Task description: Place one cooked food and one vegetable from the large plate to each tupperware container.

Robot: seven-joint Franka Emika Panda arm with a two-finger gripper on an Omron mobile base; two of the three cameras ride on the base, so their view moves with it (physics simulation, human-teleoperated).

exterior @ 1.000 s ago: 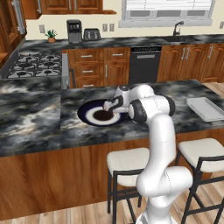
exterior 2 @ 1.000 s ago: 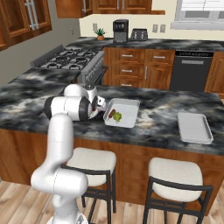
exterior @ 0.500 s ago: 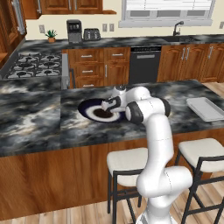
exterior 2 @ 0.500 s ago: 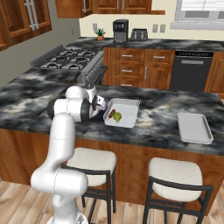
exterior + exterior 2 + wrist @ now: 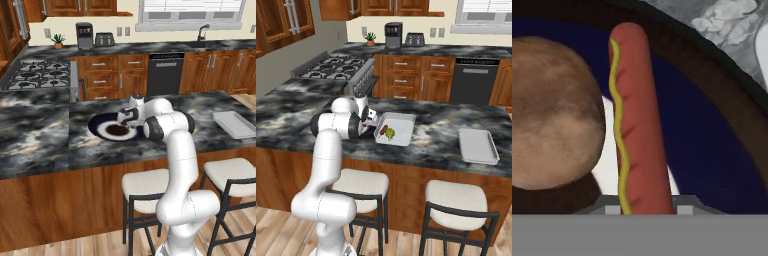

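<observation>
2 fingers (image 5: 646, 210) clamp hot dog (image 5: 637, 115) on large plate (image 5: 712, 150).

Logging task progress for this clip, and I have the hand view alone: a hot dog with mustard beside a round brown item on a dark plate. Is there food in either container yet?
Observer: Yes. In the right base view the nearer tupperware container holds a green vegetable and a small reddish piece.
Operator: And the second one?
Observer: The far container sits apart, further right on the same counter; I can make out no food in it.
Operator: Where is the arm?
Observer: In the left base view the gripper is down over the large plate, above its dark centre, at your hot dog.
</observation>
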